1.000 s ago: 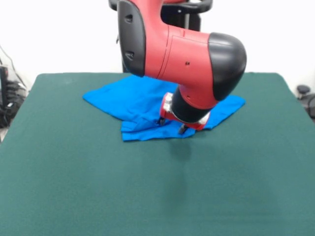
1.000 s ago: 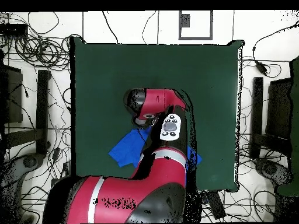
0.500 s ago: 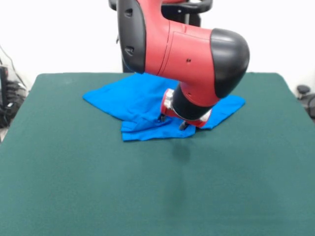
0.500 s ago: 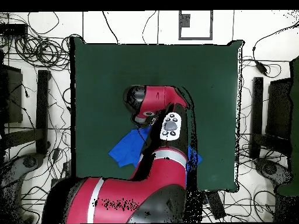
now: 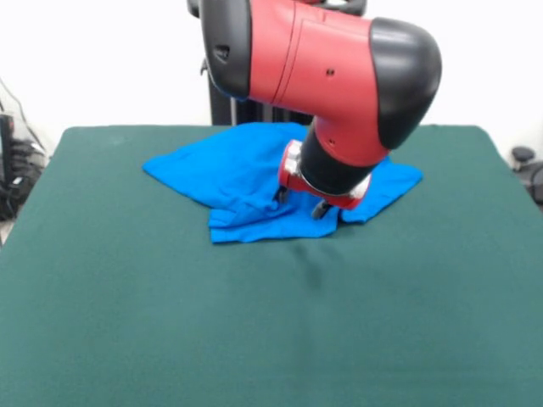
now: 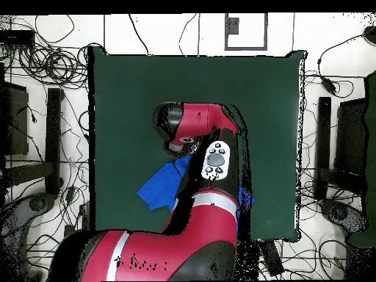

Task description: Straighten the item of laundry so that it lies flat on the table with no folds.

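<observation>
In the front view, you had the gripper (image 5: 299,202) hanging just over the near edge of the blue T-shirt (image 5: 242,182). Two dark fingertips (image 5: 280,195) showed below the red wrist ring, set apart from each other, with no cloth pinched between them; whether they touched the fabric you could not have told from here. The shirt spread out behind the gripper and to both sides of it, one corner reaching far toward the picture's left and another toward the right. Just below and left of the gripper a doubled-over flap made a thicker band along the shirt's near hem, so the cloth was not flat. The green table (image 5: 254,331) lay bare in front of the gripper, with a faint shadow on it just ahead of the fingertips.

In the overhead view, your arm (image 6: 209,165) covered most of the shirt. Only a blue patch (image 6: 159,189) showed beside the forearm, toward the picture's lower left of the wrist, plus a small sliver on the arm's other side. The gripper itself was hidden under the wrist here. The table (image 6: 257,95) stretched open beyond the wrist, toward the picture's top.
</observation>
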You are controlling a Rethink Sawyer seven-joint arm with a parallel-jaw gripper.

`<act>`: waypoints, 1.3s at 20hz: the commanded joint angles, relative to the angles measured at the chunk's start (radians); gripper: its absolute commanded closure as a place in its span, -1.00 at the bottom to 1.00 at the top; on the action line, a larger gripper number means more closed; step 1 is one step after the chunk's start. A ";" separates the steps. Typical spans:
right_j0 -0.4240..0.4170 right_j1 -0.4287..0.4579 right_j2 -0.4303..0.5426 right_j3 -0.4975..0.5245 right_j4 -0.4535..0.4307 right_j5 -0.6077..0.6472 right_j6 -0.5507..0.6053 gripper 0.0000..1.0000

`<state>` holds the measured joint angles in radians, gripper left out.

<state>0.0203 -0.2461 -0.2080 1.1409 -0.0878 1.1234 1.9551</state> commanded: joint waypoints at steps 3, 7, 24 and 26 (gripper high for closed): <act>0.026 0.007 0.109 0.045 -0.024 0.030 -0.016 -1.00; 0.022 0.032 0.114 0.039 -0.046 -0.006 -0.037 -1.00; -0.019 0.040 0.131 0.106 -0.088 -0.077 -0.074 -1.00; -0.027 0.022 0.131 0.132 -0.094 -0.084 -0.083 -1.00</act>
<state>0.0067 -0.2369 -0.1920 1.1560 -0.1317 1.1236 1.9551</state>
